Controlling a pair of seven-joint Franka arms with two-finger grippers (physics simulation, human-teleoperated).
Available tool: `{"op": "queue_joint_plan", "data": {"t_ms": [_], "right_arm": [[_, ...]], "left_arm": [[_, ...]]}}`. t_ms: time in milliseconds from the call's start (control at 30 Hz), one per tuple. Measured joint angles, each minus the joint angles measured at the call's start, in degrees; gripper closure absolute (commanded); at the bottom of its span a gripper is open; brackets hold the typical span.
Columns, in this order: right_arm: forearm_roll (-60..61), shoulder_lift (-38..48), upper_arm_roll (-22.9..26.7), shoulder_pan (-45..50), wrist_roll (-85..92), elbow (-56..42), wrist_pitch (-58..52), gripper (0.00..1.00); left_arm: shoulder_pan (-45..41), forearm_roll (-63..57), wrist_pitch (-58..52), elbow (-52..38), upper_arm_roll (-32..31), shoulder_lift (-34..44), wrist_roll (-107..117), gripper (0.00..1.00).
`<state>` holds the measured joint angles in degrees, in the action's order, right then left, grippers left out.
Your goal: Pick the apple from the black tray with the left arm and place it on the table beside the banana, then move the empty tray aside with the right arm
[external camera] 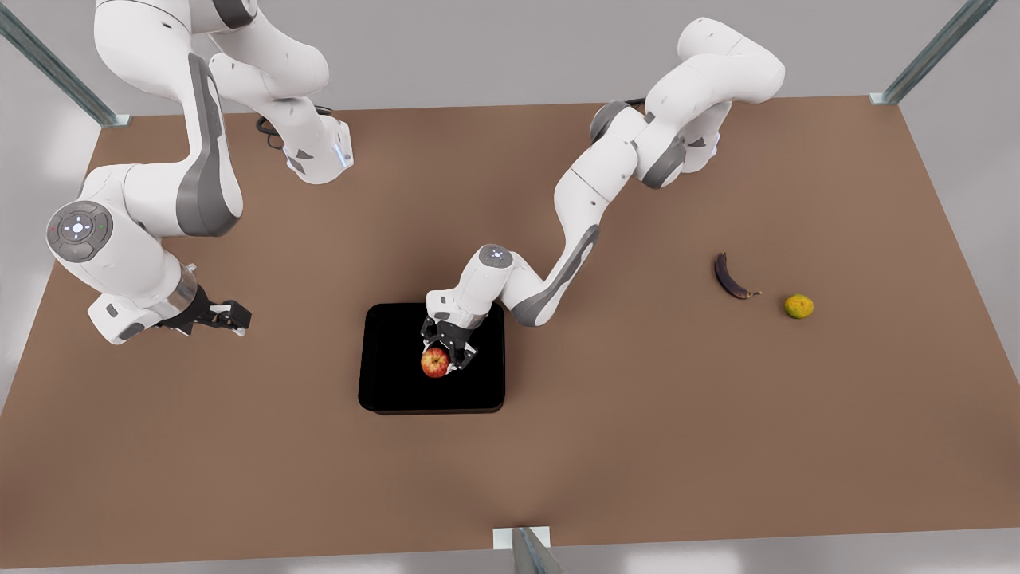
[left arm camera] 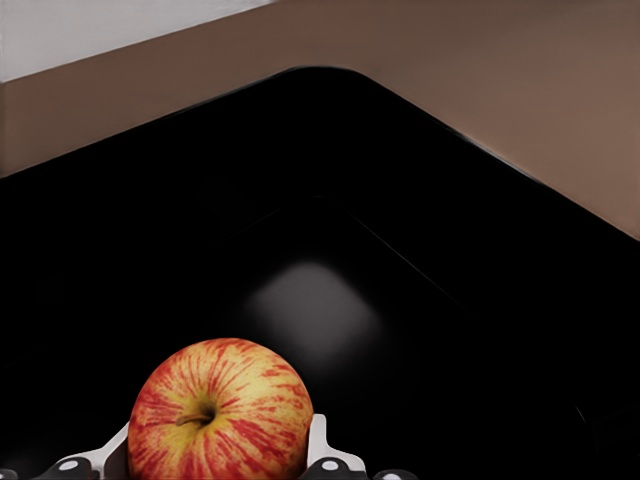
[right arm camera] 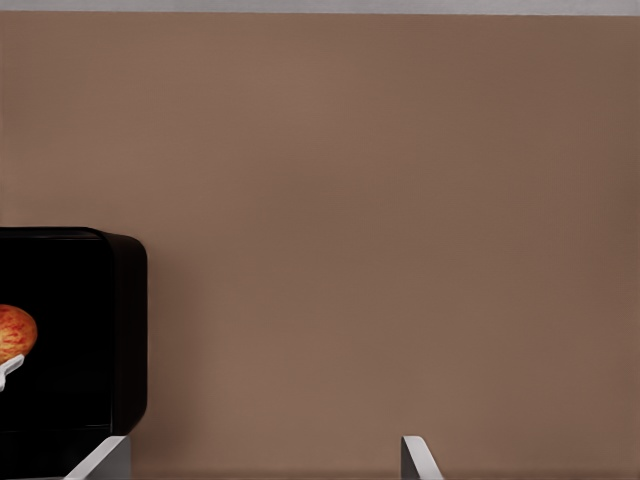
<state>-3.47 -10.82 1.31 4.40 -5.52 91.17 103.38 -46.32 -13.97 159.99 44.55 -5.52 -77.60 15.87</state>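
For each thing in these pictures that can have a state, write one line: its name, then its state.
apple: in the black tray, between the left tool's fingers
black tray: flat on the table, apple in it
left tool: closed on the apple
right tool: open, waiting off the tray
banana: lying on the table

No words, brand names or numbers can be read anywhere here, not on the arms, the black tray [external camera: 382, 391] or the desk [external camera: 637, 446]. The nearest thing to a sign is a round grey control pad [external camera: 78, 229] on the joint of the arm at the front view's left, with a ring of small button marks that may be symbols, too small to make out.
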Motion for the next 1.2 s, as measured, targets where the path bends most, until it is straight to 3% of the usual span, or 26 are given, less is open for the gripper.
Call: {"op": "queue_joint_plan", "data": {"t_ms": [133, 333, 533, 633, 767, 900, 967, 1100, 1200], "right_arm": [[0.0, 0.0, 0.0, 0.0, 0.0, 0.0, 0.0, 0.00], [0.2, -0.1, -0.2, 0.6, -0.1, -1.8, 0.0, 0.00], [0.5, -2.3, -1.4, 9.9, -0.3, -6.2, 0.2, 0.00], [0.5, -3.9, -3.6, 11.7, -0.7, -7.8, 0.4, 0.00], [0.9, -13.2, -5.6, 14.0, -3.3, -15.2, 0.7, 0.00], [2.3, -16.5, -6.1, 12.8, -6.3, -11.9, 3.7, 0.00], [2.7, -14.9, -6.1, 11.4, -7.4, -8.1, 4.6, 0.00], [4.5, -13.1, -6.2, 10.3, -9.3, -0.4, 7.4, 0.00], [6.2, -12.9, -6.6, 10.7, -10.5, 4.5, 10.7, 0.00]], "left_arm": [[0.3, 0.0, -1.8, 0.1, -0.3, 3.4, 0.2, 0.27], [2.3, 1.0, -13.3, 1.3, -0.8, 12.9, 0.4, 0.28], [5.3, 4.6, -22.0, 3.7, -0.8, 16.7, 0.6, 0.27], [8.5, 8.1, -28.5, 5.4, -1.1, 20.8, 0.5, 0.27], [15.1, 11.8, -39.9, 5.6, -1.2, 24.1, 0.3, 0.27], [24.0, 13.1, -50.9, 6.3, -1.2, 26.0, -0.9, 0.26], [26.9, 13.2, -53.9, 11.1, -1.1, 28.8, -1.8, 0.26], [31.9, 13.1, -49.5, 38.8, -0.9, 43.0, -4.1, 0.25], [35.1, 13.1, -46.1, 47.7, -0.9, 47.6, -6.1, 0.27]]}}
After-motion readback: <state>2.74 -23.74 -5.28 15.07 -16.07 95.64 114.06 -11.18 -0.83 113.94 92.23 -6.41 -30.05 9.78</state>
